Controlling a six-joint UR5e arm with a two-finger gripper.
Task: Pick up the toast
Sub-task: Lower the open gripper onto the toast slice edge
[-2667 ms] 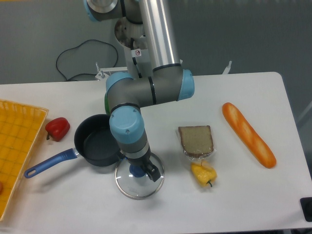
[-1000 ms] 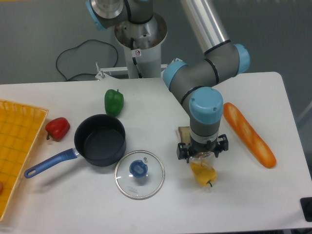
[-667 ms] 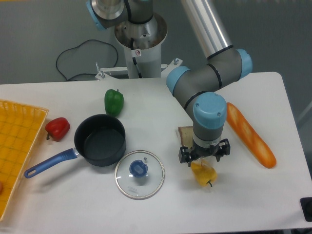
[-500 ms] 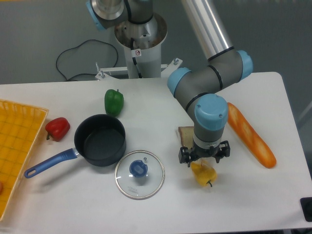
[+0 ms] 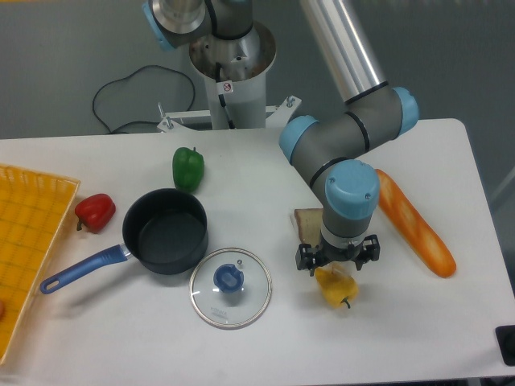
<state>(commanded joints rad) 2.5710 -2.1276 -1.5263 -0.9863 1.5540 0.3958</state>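
Note:
The toast lies on the white table right of centre. Only its brown left corner shows, as my wrist covers the remainder. My gripper hangs straight down over the toast's near edge. Its black fingers stand wide apart, one at each side, and nothing is held between them. The fingertips do not touch the toast.
A yellow bell pepper lies just in front of the gripper. An orange baguette lies to the right. A dark pot, a glass lid, a green pepper, a red pepper and a yellow basket are to the left.
The arm swung from above the glass lid over to the toast. In the last second the gripper drifted slightly right and toward the table's front, staying open.

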